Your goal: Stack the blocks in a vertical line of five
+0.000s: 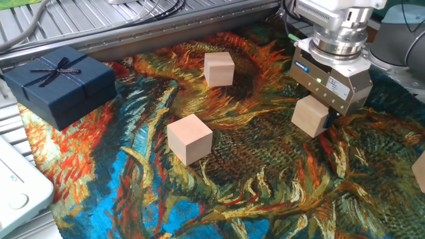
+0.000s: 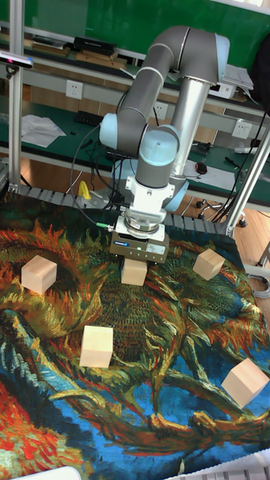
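Pincer (image 1: 317, 109) sits straight over one block (image 1: 310, 117), not pinching it (fingers mostly hidden). Nearest loose block (image 2: 208, 263) lies toward the tabletop's far edge.

Five plain pale beige wooden cubes show in the tall fixed view, all single, none stacked on another. Taking the one dark blue gift box with ribbon (image 1: 58, 82) as the landmark: one cube (image 1: 218, 68) (image 2: 39, 274) lies nearest it, one (image 1: 189, 138) (image 2: 97, 346) sits a little farther off, one (image 1: 310, 115) (image 2: 135, 271) lies farther still, under the arm's head, and two more (image 2: 208, 263) (image 2: 245, 382) lie farthest from it. The fixed view shows three cubes whole and a sliver of a fourth (image 1: 419, 171) at its right edge. One painted floral cloth (image 1: 252, 186) covers the desk.
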Action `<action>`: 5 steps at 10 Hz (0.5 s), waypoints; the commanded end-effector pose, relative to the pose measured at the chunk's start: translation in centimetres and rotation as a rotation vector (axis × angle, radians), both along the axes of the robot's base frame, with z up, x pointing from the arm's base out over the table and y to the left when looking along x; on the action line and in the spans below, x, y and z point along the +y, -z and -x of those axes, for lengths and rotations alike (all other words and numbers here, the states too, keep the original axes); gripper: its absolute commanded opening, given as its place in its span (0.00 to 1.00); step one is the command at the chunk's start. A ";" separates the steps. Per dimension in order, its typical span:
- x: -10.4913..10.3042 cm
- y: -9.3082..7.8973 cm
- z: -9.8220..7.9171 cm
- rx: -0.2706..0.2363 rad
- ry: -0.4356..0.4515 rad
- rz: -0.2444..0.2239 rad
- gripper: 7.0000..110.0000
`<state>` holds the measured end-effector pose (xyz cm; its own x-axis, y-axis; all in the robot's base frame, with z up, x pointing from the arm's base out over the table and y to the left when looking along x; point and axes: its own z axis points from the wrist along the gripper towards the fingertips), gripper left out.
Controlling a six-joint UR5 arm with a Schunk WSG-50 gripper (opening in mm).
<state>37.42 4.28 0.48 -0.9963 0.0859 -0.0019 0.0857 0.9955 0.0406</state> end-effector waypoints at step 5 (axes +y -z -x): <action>0.5 -0.2 -0.5 -0.012 -0.002 -0.020 0.57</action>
